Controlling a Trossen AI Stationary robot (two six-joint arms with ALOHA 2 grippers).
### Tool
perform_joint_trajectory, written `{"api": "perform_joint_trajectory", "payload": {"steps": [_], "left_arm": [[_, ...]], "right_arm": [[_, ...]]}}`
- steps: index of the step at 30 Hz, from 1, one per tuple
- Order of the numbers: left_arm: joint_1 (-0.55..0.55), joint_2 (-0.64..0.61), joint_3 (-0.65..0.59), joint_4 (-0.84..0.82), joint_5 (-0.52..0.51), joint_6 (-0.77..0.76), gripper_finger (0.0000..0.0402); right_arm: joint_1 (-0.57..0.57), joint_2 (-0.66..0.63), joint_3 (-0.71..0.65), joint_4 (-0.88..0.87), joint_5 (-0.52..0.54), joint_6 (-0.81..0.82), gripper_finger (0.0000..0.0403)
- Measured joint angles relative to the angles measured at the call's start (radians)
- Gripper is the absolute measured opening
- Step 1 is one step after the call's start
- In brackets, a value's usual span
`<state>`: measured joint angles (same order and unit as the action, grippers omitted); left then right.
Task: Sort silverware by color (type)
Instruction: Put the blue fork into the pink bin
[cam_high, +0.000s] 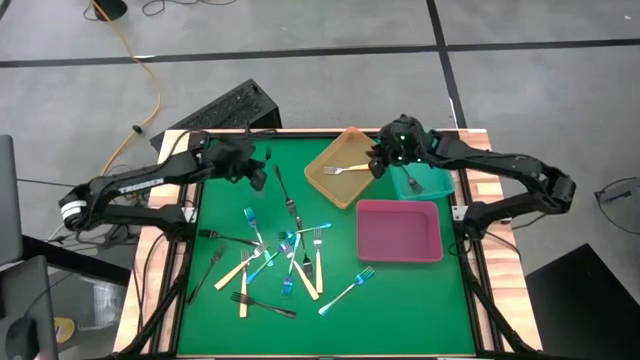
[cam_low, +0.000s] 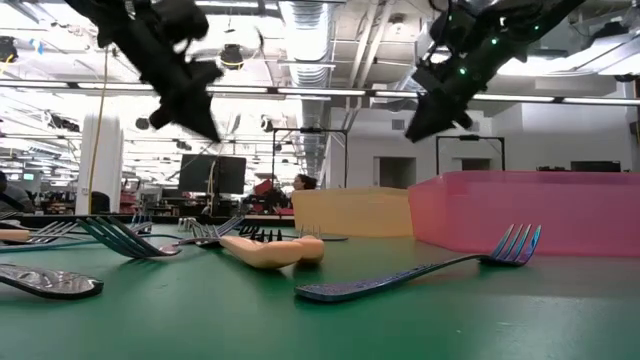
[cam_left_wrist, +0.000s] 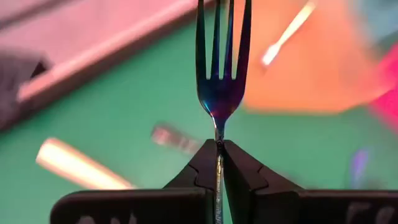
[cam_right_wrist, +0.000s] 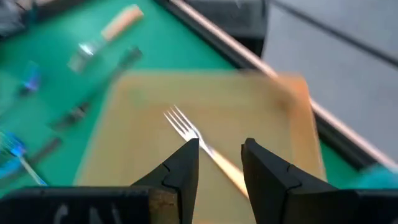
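Above the mat, left gripper (cam_left_wrist: 218, 144) pinching blue fork (cam_left_wrist: 220, 74) (tines up), right gripper (cam_right_wrist: 221, 149) fingers parted.

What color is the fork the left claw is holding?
Shiny blue-purple. The fork pinched in the left claw shows best in the left wrist view.

The right hand (cam_right_wrist: 221, 158) shows at the bottom centre of the frame, its two dark fingers (cam_right_wrist: 180, 171) parted. Beyond them an orange tray (cam_right_wrist: 273, 124) fills the middle, holding a cream-handled fork (cam_right_wrist: 199, 140). More forks (cam_right_wrist: 81, 112) lie blurred on the green worktop (cam_right_wrist: 50, 81) at left.
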<state>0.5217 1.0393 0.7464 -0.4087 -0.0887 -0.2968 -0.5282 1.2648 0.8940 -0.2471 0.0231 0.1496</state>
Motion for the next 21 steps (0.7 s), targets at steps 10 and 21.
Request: {"api": "perform_joint_trajectory", "payload": {"steps": [10, 21], "left_arm": [[-0.121, -0.069, 0.002, 0.301, 0.115, 0.124, 0.0000], [-0.220, -0.036, 0.002, 0.401, 0.021, 0.236, 0.0000]], "right_arm": [[0.192, 0.000, 0.000, 0.313, -0.082, -0.204, 0.0144], [0.322, 0.023, 0.001, 0.497, -0.078, -0.196, 0.0144]]}}
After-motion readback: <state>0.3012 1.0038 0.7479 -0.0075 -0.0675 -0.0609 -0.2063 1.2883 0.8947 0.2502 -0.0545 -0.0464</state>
